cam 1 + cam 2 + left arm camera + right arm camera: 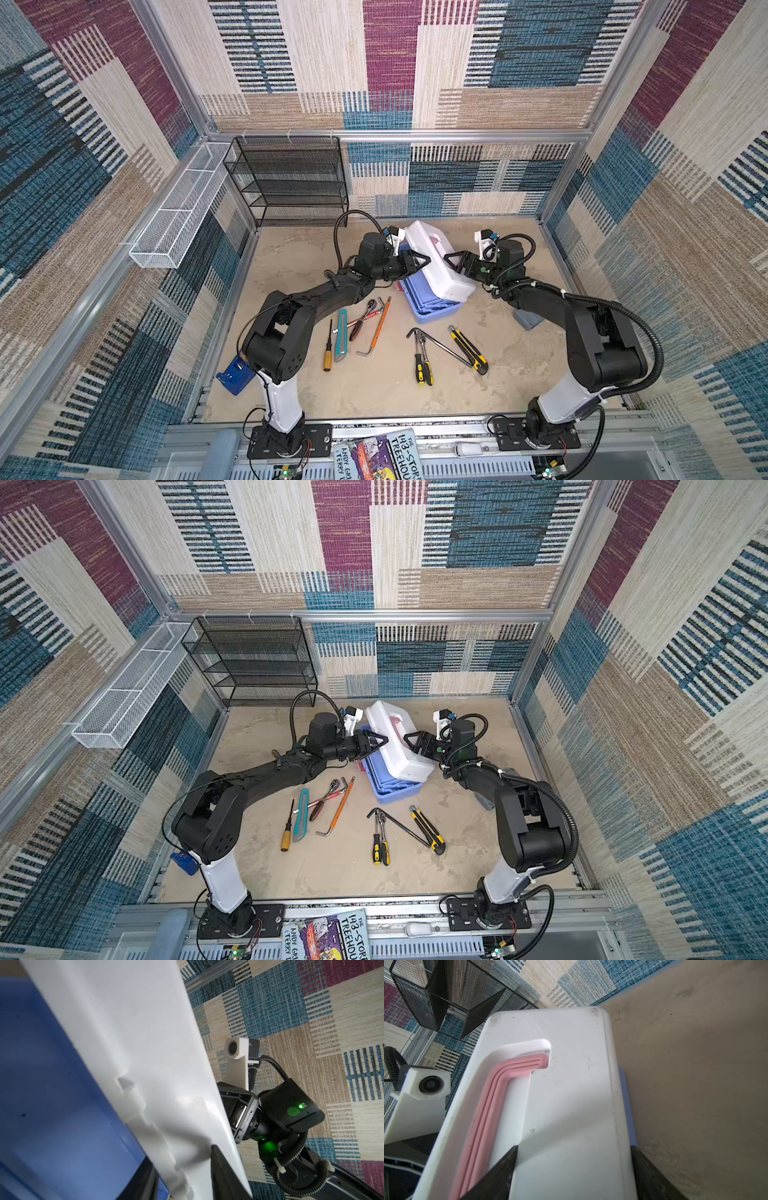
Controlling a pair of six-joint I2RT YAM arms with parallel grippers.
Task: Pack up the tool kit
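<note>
The tool kit's white lid (436,262) (397,742) stands tilted up over its light-blue base (434,311) (392,793) at mid-table. My left gripper (419,264) (380,742) (207,1159) is closing across the lid's rim (145,1064), one finger outside, one under the edge. On the opposite side, my right gripper (451,259) (411,739) (574,1148) grips the lid between the pink handle's (500,1093) recess and the outer edge. In front of the box lie a wooden-handled screwdriver (328,353), a teal utility knife (341,332), a ratchet (363,318), an orange hex key (380,324), a black hex key (440,343), two yellow-black screwdrivers (424,368) and a yellow-black utility knife (469,349).
A black wire-mesh rack (291,178) stands at the back left, a white mesh basket (183,208) hangs on the left wall. A blue object (235,376) lies by the left arm's base, a grey-blue block (528,319) under the right arm. A book (378,455) sits at the front rail.
</note>
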